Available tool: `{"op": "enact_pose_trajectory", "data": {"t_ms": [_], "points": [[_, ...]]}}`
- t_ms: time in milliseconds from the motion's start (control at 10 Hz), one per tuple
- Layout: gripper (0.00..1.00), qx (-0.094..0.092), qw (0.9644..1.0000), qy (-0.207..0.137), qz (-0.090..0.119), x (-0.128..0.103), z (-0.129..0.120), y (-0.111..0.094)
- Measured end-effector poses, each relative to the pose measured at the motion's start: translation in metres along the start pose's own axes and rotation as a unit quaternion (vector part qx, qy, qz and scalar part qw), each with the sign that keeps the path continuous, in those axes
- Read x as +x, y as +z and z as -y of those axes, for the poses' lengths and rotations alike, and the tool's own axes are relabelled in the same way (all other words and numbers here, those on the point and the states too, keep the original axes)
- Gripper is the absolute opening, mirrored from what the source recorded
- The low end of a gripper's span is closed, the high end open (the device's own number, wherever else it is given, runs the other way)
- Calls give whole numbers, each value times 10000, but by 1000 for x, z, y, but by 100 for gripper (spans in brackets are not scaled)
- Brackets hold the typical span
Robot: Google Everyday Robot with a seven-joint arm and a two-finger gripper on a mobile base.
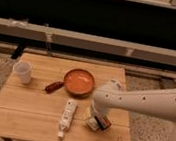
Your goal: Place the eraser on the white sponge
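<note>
Low at lower right, gripper (98, 121) near the table (32, 121) edge; finger state unclear.

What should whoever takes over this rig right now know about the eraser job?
Pincer: low over the wooden table's front right area, right of the long white tube.
Small dark and white pieces at the pincer: parts of the gripper.
Not yet done: eraser brought to the sponge.
Left: put the eraser on the sponge, lift the arm away.
Round orange pan and white cup stand apart.
</note>
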Motion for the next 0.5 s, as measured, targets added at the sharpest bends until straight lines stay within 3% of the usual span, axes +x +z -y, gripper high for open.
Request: {"op": "enact_pose_trajectory", "data": {"t_ms": [100,500], "points": [[78,-116,9999,-90,66,-13,-12,-6],[78,-126,9999,-105,46,-13,-14,-7]]}}
